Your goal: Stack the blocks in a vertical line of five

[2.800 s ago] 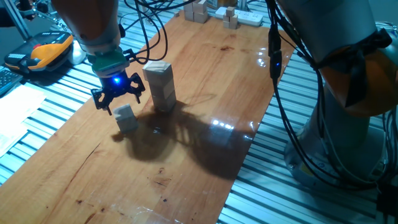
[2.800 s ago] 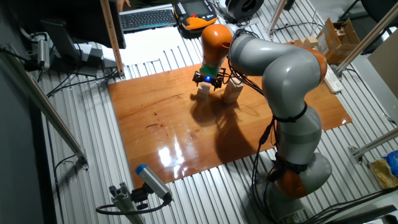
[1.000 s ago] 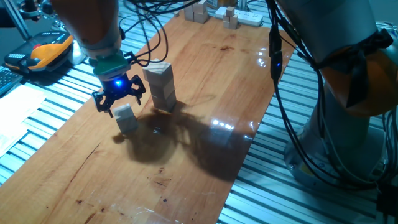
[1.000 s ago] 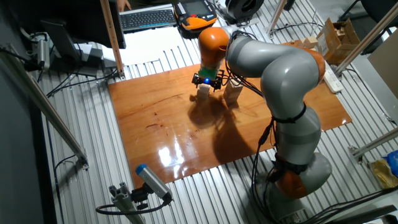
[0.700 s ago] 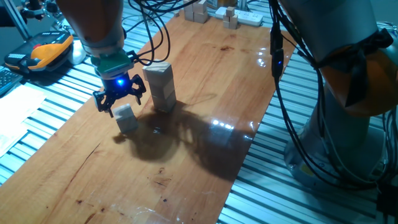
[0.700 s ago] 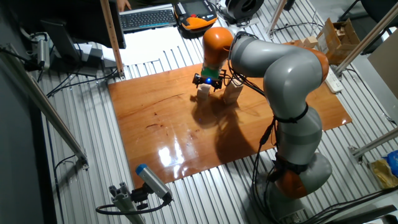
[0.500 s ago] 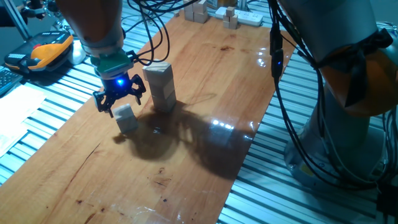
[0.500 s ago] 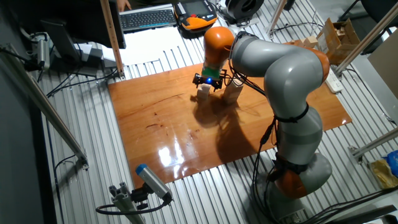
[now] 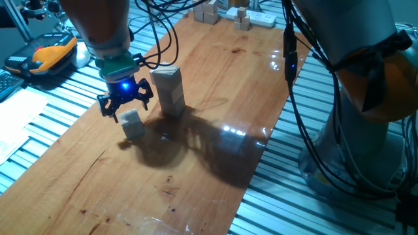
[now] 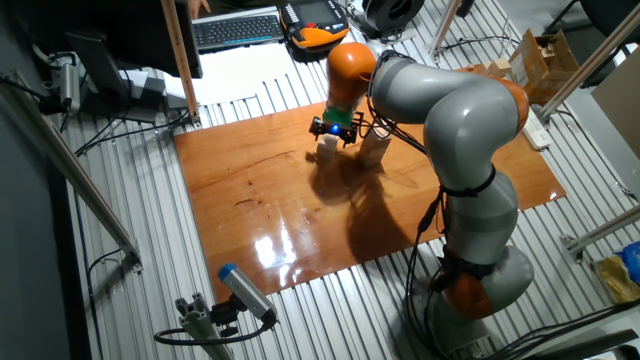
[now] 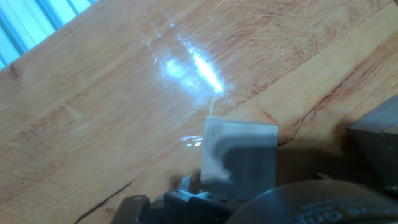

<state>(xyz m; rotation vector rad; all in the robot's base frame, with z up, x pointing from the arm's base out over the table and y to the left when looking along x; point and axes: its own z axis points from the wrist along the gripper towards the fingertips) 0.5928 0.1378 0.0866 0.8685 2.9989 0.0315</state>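
Warm brown wood makes up the tabletop [image 9: 215, 85], glossy enough to throw back glare, with ribbed metal decking around it. Near its left edge a single block [image 9: 131, 123] lies alone, and just beside it a stack [image 9: 168, 90] of pale blocks stands upright — how many are in it I cannot tell, though it looks roughly 2 or 3 high. The end effector [image 9: 123, 104] hovers directly over the single block with its fingers spread wider than the cube and nothing held; the hand view shows the block [image 11: 239, 158] right beneath it, partly in shadow.

By the look of them, the blocks are light, rigid, unfinished wood, unlikely to crush or slip much in a firm pinch. The best hold would be on 2 opposite flat side faces, square to the grain and low enough to leave the top free — a skewed grip could twist the cube on release.

What stands in the way is mainly the stack itself: it is close to the pick point, so a wide finger or a sideways drift could knock it over. Far off at the back edge sit a cluster of small wooden blocks [image 9: 208, 13] and a white power strip [image 9: 258, 18], well apart from the work. Cables [image 9: 290, 72] hang along the right edge.
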